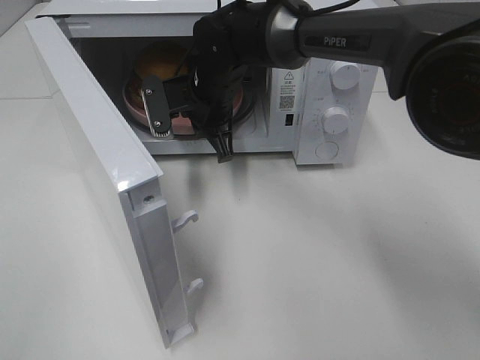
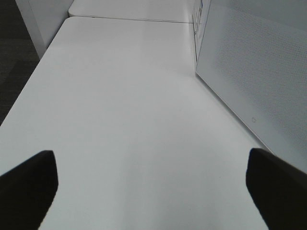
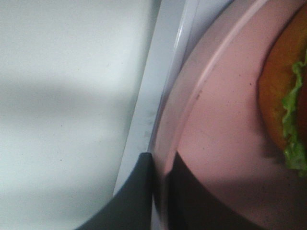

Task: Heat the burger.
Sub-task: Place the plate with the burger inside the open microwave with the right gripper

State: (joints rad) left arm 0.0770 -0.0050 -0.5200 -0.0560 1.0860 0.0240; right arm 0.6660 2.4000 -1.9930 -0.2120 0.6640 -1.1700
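Burger (image 3: 280,86) on pink dish (image 3: 216,143) inside microwave (image 1: 334,146), just beyond right pincer (image 3: 160,167) tight on the dish's rim.

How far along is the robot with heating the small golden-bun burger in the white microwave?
Done: the white microwave has its door open, and the small golden-bun burger sits on the pink round dish inside the cavity.
In hand: the right gripper clamps the dish's rim at the opening.
Left: release, withdraw, shut the door, turn the white dials.
The left gripper hangs open over the white table.
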